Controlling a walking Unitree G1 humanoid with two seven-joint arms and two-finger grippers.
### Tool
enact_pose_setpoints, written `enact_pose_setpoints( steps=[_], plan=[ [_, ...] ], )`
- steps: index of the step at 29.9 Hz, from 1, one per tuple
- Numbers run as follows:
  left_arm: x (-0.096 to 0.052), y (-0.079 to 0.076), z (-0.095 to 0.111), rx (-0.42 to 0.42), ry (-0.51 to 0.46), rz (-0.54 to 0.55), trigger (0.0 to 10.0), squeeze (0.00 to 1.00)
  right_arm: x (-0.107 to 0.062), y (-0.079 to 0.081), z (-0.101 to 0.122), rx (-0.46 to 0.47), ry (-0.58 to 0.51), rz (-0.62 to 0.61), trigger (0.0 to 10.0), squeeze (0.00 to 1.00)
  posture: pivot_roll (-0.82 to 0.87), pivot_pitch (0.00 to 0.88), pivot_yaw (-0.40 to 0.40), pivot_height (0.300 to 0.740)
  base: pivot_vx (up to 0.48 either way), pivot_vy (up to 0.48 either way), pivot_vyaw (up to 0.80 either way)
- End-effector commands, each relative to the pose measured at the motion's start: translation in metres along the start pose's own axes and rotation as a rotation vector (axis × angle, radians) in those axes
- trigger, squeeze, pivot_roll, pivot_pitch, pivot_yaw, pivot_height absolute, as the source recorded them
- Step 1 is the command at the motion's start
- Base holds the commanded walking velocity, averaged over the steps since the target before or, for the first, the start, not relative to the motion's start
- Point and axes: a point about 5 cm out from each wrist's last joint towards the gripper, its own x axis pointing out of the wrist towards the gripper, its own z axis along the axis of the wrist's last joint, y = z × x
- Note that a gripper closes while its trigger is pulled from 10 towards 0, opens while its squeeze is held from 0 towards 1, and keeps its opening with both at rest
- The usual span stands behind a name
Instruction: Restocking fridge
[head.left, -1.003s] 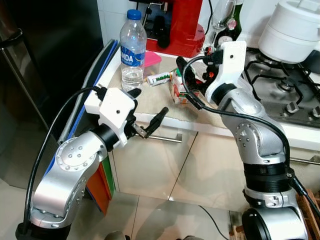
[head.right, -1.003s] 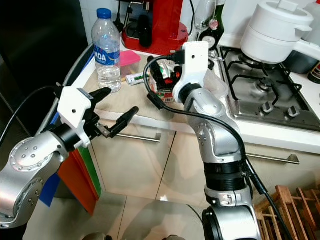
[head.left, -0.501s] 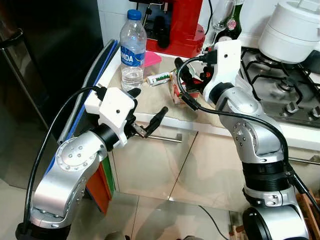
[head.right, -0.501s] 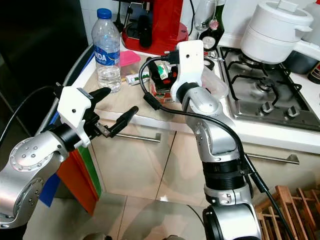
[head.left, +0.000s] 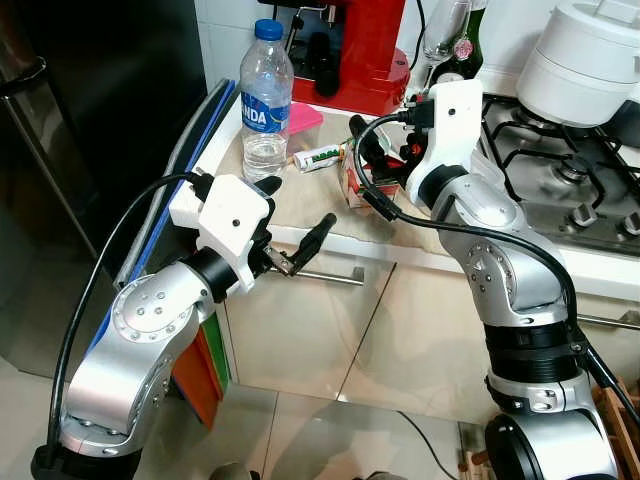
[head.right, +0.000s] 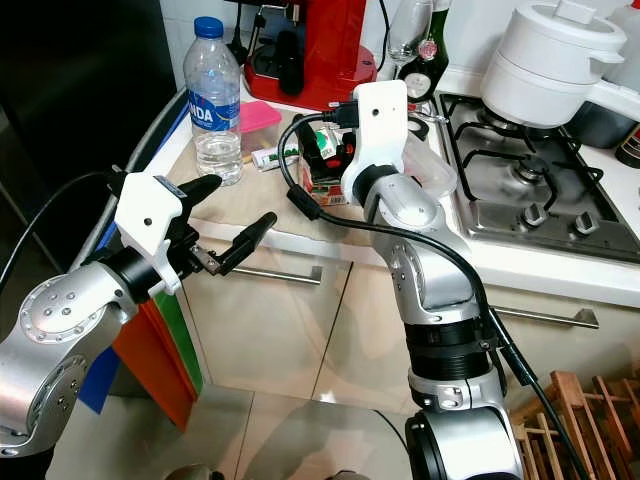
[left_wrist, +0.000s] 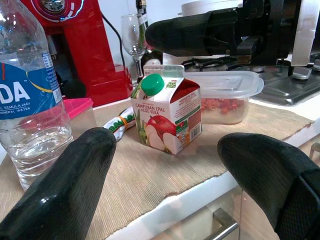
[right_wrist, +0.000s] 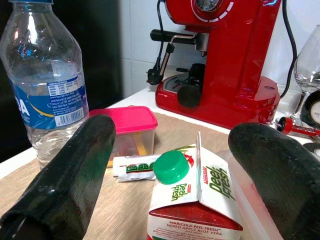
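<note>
My right gripper (right_wrist: 170, 150) hangs spread over the apple juice carton (right_wrist: 192, 200), whose base is cut off, near the worktop's (left_wrist: 150, 185) front edge. My left gripper (head.left: 297, 228) waits open off that edge.
</note>
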Motion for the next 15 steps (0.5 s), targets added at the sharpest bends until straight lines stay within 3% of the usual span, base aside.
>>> enact_pose_setpoints(
  steps=[1,9,10,11,15],
  plan=[
    [0.0013,-0.0020,0.0012,0.005,0.002,-0.008,10.0,0.00,-0.0003,-0.0006,0.0061,-0.013,-0.013,-0.006,10.0,0.00,0.05,0.003,-0.071,0.740,0.000,0.000,0.00],
    [0.0013,-0.0020,0.0012,0.005,0.002,-0.008,10.0,0.00,-0.0003,-0.0006,0.0061,-0.013,-0.013,-0.006,10.0,0.00,0.05,0.003,-0.071,0.740,0.000,0.000,0.00],
    [0.0013,-0.0020,0.0012,0.005,0.002,-0.008,10.0,0.00,-0.0001,-0.0006,0.0061,-0.022,-0.009,-0.015,10.0,0.00,0.00,0.000,0.000,0.740,0.000,0.000,0.00],
    [-0.0011,-0.0010,0.0000,0.011,0.012,0.011,10.0,0.00,0.0003,0.0015,0.0026,-0.038,-0.014,-0.002,10.0,0.00,0.06,0.019,-0.090,0.740,0.000,0.000,0.00],
    [-0.0019,-0.0007,-0.0006,0.015,0.015,0.021,10.0,0.00,0.0001,0.0016,0.0008,-0.042,-0.022,0.000,10.0,0.00,0.06,0.014,-0.093,0.740,0.000,0.000,0.00]
  ],
)
